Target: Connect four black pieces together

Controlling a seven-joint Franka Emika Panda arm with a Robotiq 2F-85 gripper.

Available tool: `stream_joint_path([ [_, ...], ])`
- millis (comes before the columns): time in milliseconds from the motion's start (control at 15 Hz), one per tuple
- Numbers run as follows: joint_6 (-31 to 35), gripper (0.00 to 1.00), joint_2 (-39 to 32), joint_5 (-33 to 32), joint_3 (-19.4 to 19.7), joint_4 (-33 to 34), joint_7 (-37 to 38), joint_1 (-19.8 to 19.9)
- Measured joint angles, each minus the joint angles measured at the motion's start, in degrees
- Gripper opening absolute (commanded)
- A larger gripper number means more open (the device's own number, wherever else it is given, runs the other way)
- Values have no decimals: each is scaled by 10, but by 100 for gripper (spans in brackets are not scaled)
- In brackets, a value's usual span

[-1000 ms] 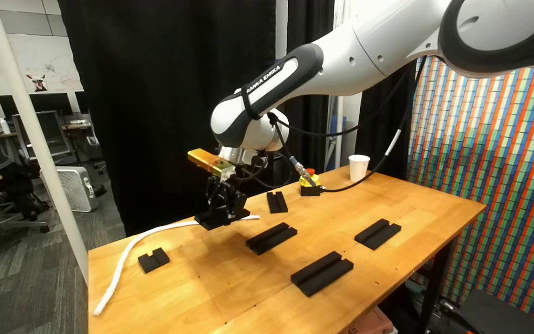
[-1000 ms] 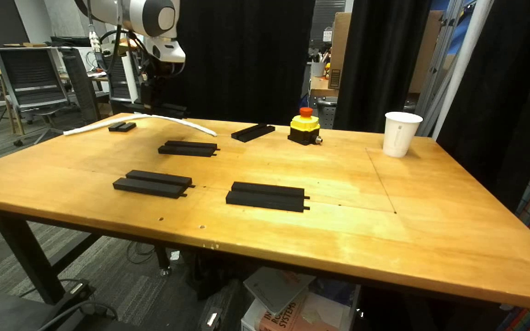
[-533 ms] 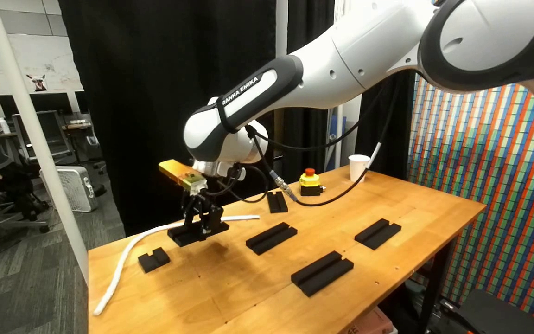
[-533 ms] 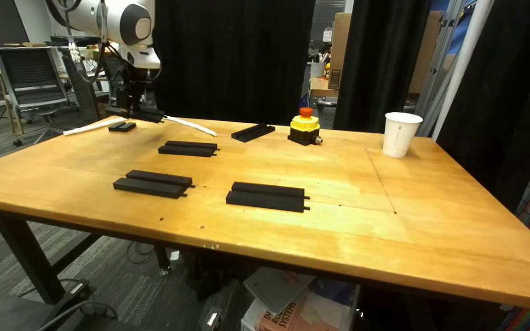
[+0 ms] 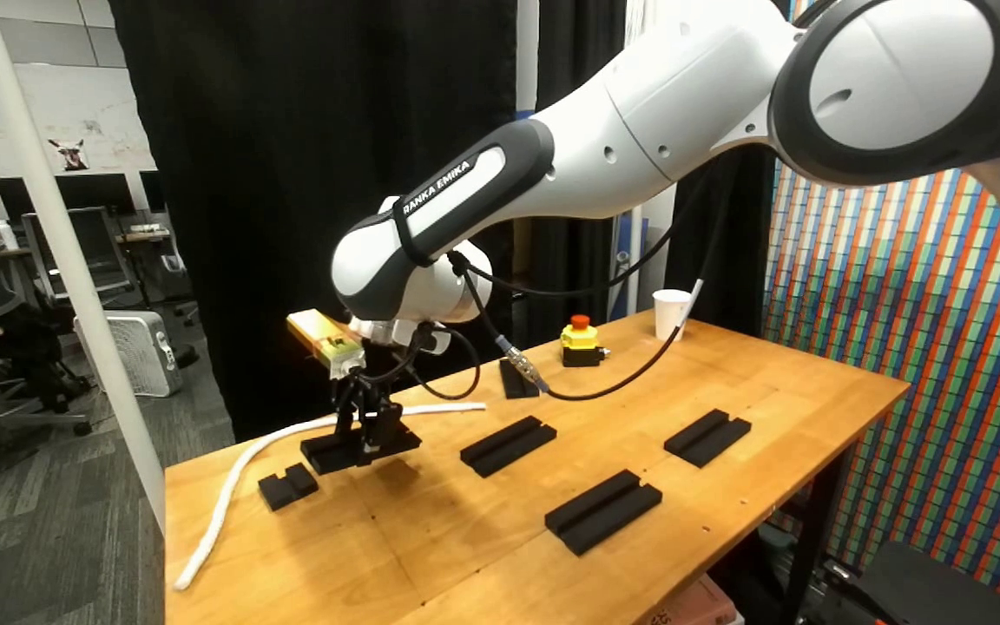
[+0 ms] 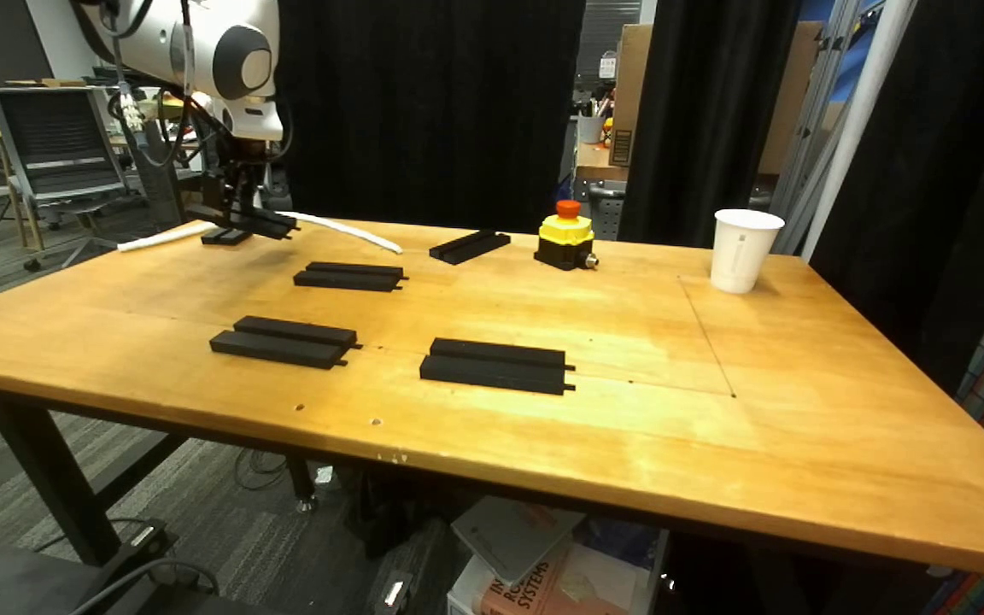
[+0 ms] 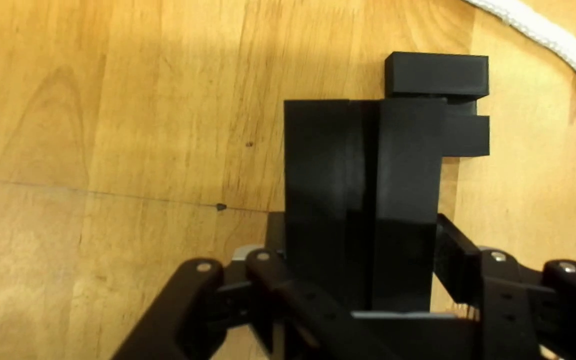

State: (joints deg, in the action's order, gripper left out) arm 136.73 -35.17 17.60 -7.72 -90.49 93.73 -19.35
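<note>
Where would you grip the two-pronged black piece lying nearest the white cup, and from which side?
Probably mid-length on that black piece, coming straight down from above and pinching its two long outer sides. It lies flat on the table, longer than it is wide, with both long sides free. I'd stay off the end with the prongs, which joining likely needs.

On the robot arm (image 5: pixel 587 148), in an exterior view, "RANKA EMIKA" can be read. In an exterior view, "SYSTEMS" can be read on a book (image 6: pixel 535 589) below the counter (image 6: pixel 612 436), beside the partly covered "IN" and "RO". The mark on the cup (image 6: pixel 744 250) cannot be made out.
</note>
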Motion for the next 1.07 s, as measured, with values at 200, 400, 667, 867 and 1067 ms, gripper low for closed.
stream_joint_path([
  [200,1,45,-7,23,0,-1,1,4],
  [400,3,45,-9,48,-2,-9,3,7],
  [667,26,45,-6,60,-3,-36,17,8],
  [867,55,45,3,58,1,-67,30,8],
  [1067,68,45,23,36,15,-102,45,8],
])
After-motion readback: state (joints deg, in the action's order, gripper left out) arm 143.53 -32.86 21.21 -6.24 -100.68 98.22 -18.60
